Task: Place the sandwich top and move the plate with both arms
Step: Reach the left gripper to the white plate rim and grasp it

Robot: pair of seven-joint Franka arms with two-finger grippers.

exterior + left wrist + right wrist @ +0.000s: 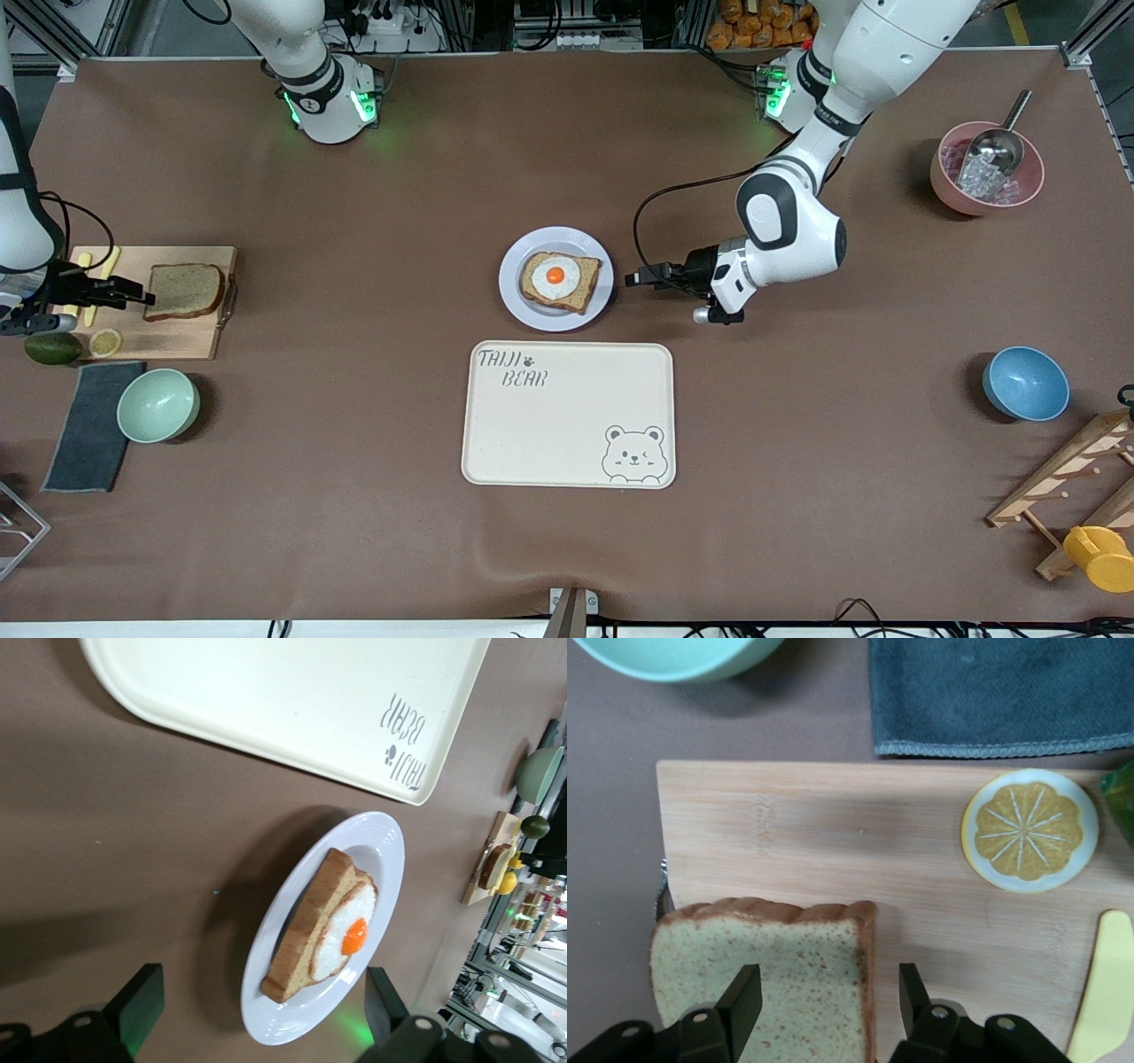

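— Where is the sandwich top (184, 291)?

— In the middle-height band of the front view, at the right arm's end of the worktop (354, 532). It lies flat on the wooden cutting board (177, 341), nothing on it.

— And the right hand (133, 292)?

— Low over that board, at the edge of the slice. Its fingers (742, 999) are spread and released: in the right wrist view one hangs over the crumb, the other over bare wood just beside the crust. Nothing is grasped.

— The plate (532, 312)?

— Dead centre of the front view, a little higher in the frame than the cream bear tray (567, 416), the two near each other but apart. It carries the egg slice (560, 280), yolk up.

— What about the left hand (631, 279)?

— Just beside the plate's rim, on the side toward the left arm's end of the worktop, held low and pointing at the plate. Its fingers (142, 992) stand wide apart and hold nothing; in the left wrist view the plate shows between them. Whether a fingertip touches the rim, I cannot tell.

— Anything else near the bread?

— A lemon slice (1029, 830) lies on the same board, and a mint bowl (158, 405) stands lower in the frame on the worktop.
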